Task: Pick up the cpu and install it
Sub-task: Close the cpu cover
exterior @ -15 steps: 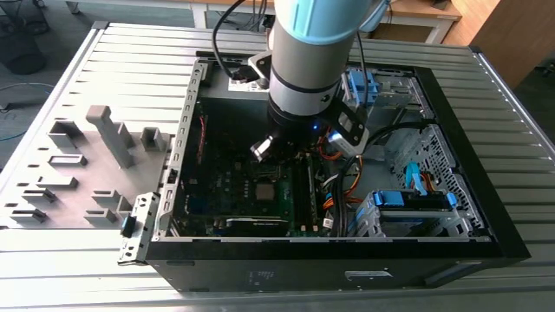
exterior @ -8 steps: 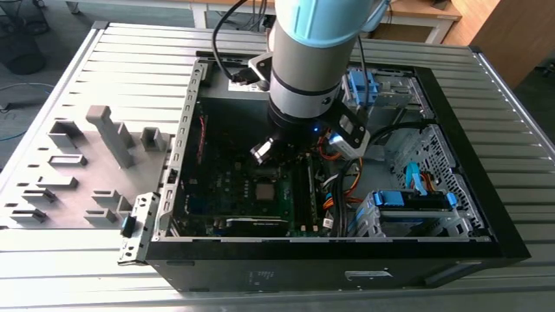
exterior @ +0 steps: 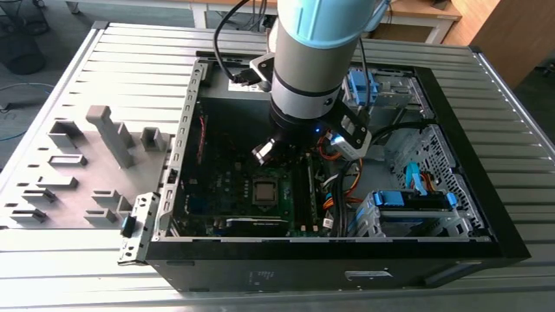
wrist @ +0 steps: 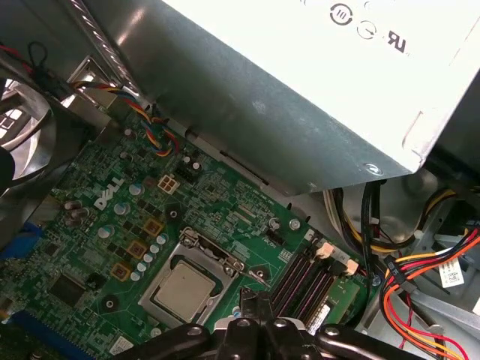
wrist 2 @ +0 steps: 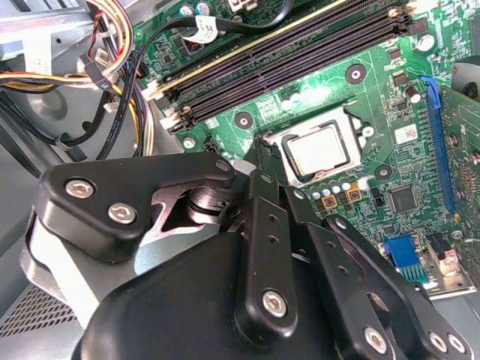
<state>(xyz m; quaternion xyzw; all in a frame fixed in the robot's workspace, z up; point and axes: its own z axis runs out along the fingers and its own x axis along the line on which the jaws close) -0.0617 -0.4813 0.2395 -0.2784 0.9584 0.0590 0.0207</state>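
The cpu [exterior: 262, 190] [wrist 2: 321, 153] [wrist: 182, 291], a small silvery square, lies flat in the socket frame of the green motherboard [exterior: 234, 195] inside the open computer case. My gripper [exterior: 267, 153] hangs above the board, a little off the socket toward the memory slots, and is clear of the chip. In both wrist views its black fingers [wrist 2: 264, 161] [wrist: 256, 300] stand close together with nothing between them, their tips beside the socket's edge.
The pale power supply box [wrist: 300, 90] overhangs the board. Bundles of coloured cables [wrist: 420, 285] [wrist 2: 112, 67] run beside the memory slots [wrist 2: 300, 52]. Blue-tabbed drive cages [exterior: 407, 201] fill the case's right. A grey tray with plastic blocks [exterior: 87, 162] lies left of the case.
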